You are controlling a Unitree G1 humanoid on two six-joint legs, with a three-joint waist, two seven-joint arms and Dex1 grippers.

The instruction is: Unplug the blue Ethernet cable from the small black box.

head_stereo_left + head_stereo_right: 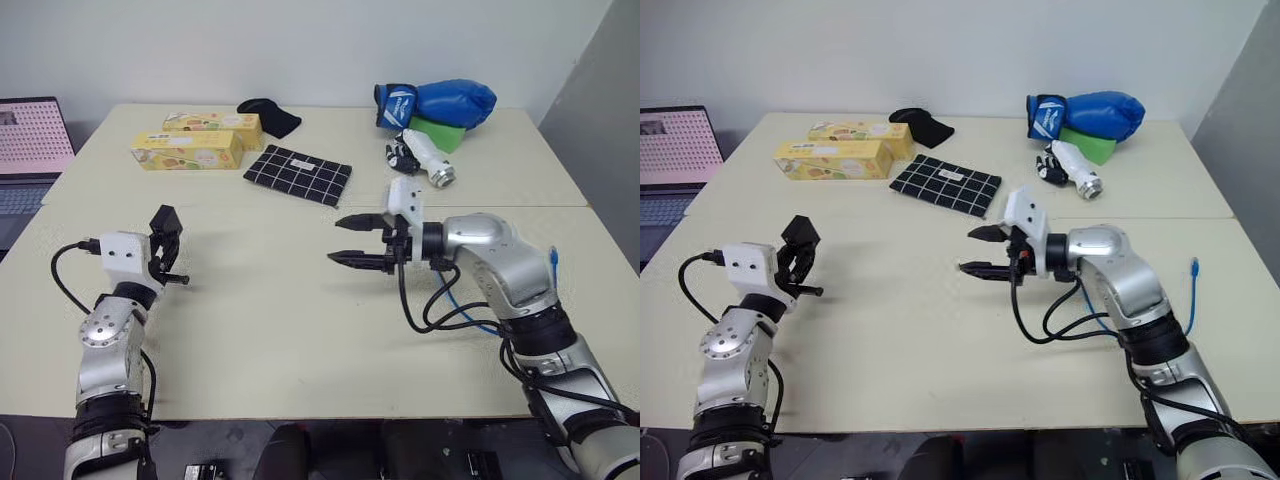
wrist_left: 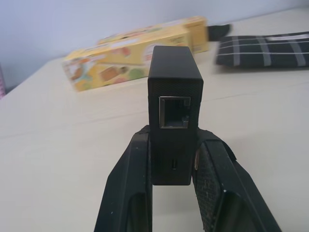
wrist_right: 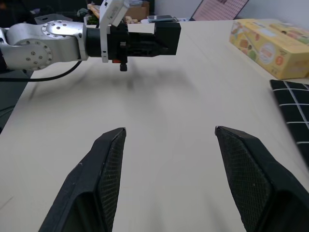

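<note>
— Box (image 2: 174,104): pinched between left fingers (image 2: 128,188), held up off counter (image 1: 300,330), over on the left side.
— Port?
— Port (image 2: 175,112): square, metal-rimmed, empty, turned back toward the left wrist. No plug seated.
— Cable, then?
— Cable (image 1: 1191,290): flat on counter at the far right, just beside the right forearm, well apart from box. Laid roughly front to back, with one plug end pointing away from the robot and the rest slipping under the arm among black wires.
— Right fingers?
— Right fingers (image 3: 108,169): spread wide, gripping nothing, hanging in mid-air above the middle of counter, tips aimed leftward.
— Box from there?
— Off to their left, well apart, seen side-on, with its long axis standing upright, across the line of left fingers, crosswise to the right ones.
— Nearer arm to cable?
— Right, plainly. Box already in the left.
— Verdict?
— Looks unplugged already. Probably little left beyond setting box down.
— Looks?
— Box: matte black, squarish, longer than wide, rigid, firmly clamped by its sides. Cable: thin, bright blue, limp, small clear plug at the visible end.
</note>
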